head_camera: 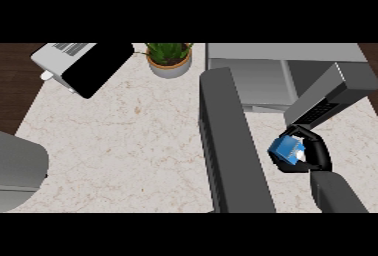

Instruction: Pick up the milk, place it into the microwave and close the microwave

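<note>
The potted plant (169,59) stands on the counter (125,145), left of the microwave (273,80).

**What we cannot see from the head view**

We see only part of the milk (285,146): the right hand (308,152) curls round it and covers its near and right sides, so its full shape is unclear. Where the fingers meet the carton is too small to make out. The right forearm (336,194) is cut off at the near edge. The microwave (255,85) runs past the far edge, and its open door (230,145) hides the counter beneath it. At the left edge a grey object (21,172) is cut off; we cannot tell what it is. The left hand shows nowhere.
</note>
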### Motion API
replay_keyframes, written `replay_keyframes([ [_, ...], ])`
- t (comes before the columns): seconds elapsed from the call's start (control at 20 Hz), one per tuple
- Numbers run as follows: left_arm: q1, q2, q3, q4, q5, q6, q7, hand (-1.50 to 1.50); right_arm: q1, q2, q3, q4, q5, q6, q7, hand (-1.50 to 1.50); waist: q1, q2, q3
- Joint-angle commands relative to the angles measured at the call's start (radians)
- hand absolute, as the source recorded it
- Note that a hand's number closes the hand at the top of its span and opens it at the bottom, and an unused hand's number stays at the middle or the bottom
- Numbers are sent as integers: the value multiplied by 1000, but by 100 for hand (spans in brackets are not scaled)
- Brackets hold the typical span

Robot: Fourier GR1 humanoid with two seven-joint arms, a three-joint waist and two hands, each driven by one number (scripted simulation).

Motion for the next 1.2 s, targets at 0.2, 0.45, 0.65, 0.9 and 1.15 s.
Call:
replay_keyframes([
  [0.2, -30, 23, 38, 18, 42, 9, 14, -150, -43, 56, 66, -23, 4, 199, -54, 150, -20, -6, -1],
  [0.45, 25, -5, 56, -27, 56, 6, 34, -150, 4, 67, 104, -225, -9, 148, 65, 150, -34, -13, -3],
  [0.65, -5, -5, 60, 34, -2, -20, -10, -150, -28, 96, 106, -267, -13, 94, 148, 150, -27, -9, -3],
  [0.9, -7, -6, 5, 85, -41, -6, -64, -150, -88, 124, 117, -364, -9, 33, 292, 150, -26, -9, -3],
  [1.15, 3, -2, 111, 65, 68, -66, 1, -150, -200, 162, 121, -311, 40, -97, 356, 150, -18, -7, -2],
])
